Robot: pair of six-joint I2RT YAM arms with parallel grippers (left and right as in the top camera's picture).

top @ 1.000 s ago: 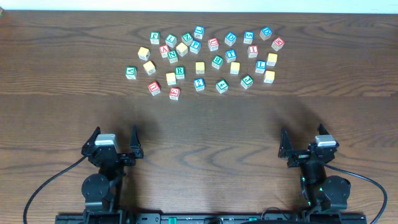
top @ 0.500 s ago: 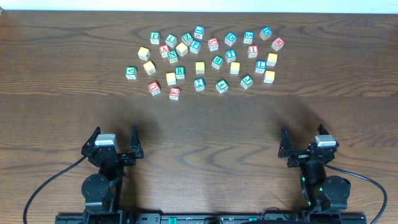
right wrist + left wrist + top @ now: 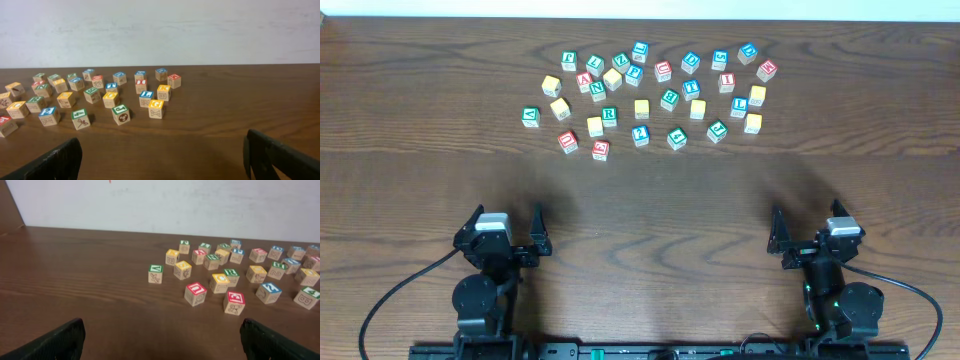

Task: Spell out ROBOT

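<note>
Wide strip of bare table (image 3: 650, 200) lies in front of the blocks (image 3: 660, 95), so approach from the near side is open. Blocks are packed close mid-cluster w/ narrow gaps. Green R block (image 3: 609, 115) has neighbours just beside it. Two red blocks (image 3: 568, 141) stand out front on the left.

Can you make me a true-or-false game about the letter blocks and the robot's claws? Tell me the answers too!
1. The left gripper and the right gripper are both open and empty. True.
2. The green R cube is held in a gripper. False: it sits on the wooden table among the other cubes.
3. The letter cubes are stacked in a tower. False: they lie scattered in a single layer.
4. Two red-topped cubes sit on the edge of the cluster nearest the arms. True.
</note>
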